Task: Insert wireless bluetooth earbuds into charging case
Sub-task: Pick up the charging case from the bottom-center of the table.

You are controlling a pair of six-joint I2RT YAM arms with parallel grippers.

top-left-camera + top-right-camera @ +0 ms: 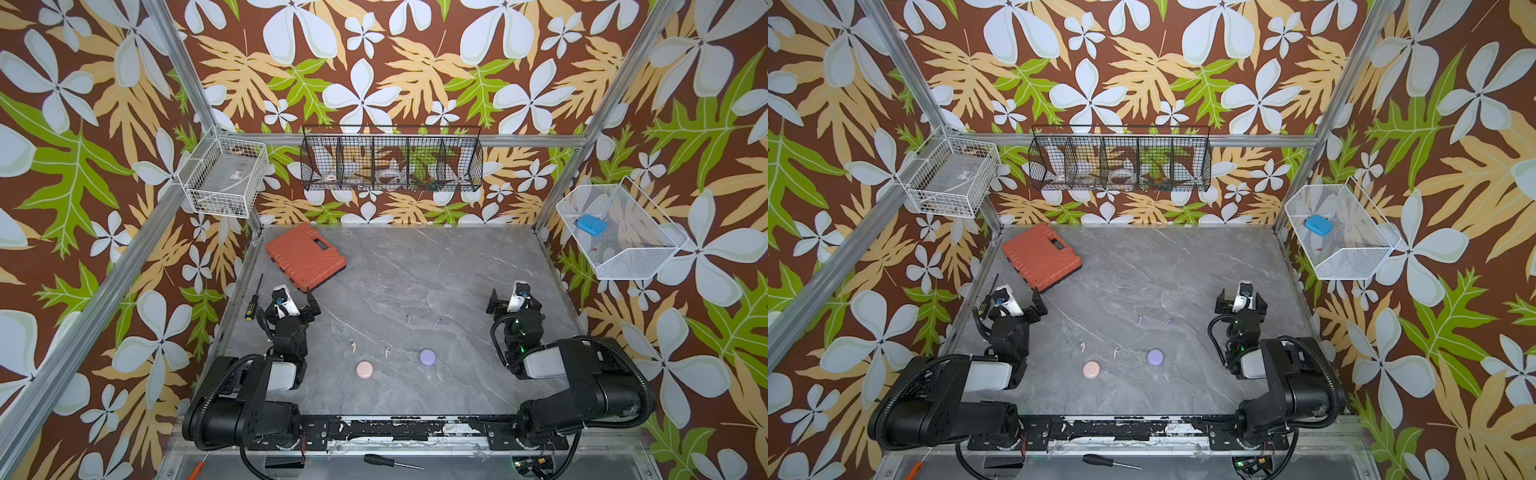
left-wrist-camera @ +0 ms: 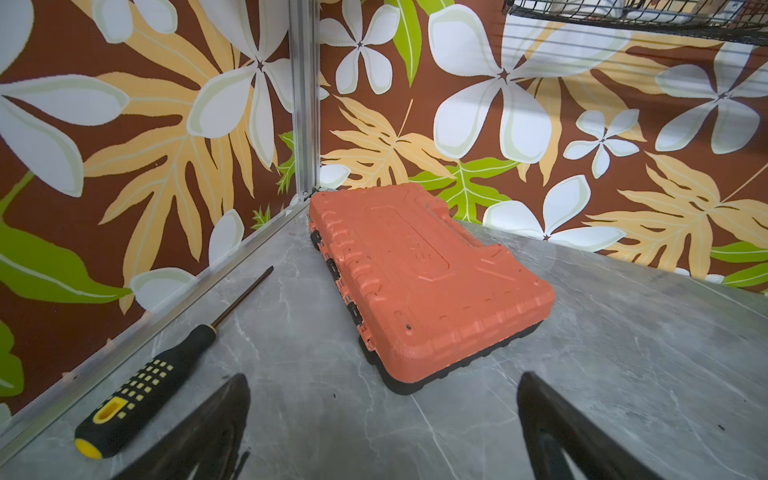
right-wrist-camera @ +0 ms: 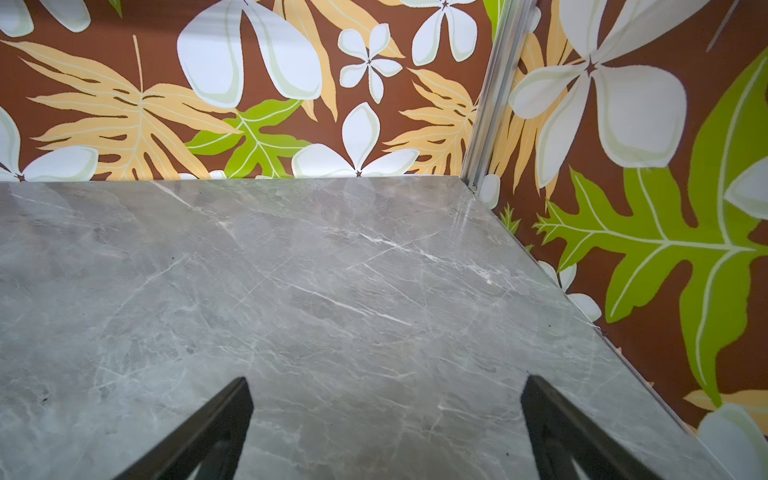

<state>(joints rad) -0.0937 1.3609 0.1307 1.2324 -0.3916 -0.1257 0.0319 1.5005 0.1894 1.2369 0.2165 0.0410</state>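
Left end effector (image 1: 286, 305) and right end effector (image 1: 515, 301) gape empty beside opposite table (image 1: 415, 270) edges.

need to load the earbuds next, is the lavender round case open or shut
Shut. In both top views the lavender case lies as one smooth closed puck, no lid raised and no sockets showing.

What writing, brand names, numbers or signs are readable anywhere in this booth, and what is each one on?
Nothing here is clear enough to quote.
Orange tool case: raised lettering moulded into the lid, too faint to read.
Grey box in the white wire basket: a small label, too small to read.
White round item in the black mesh basket: a red mark, too blurred to read.
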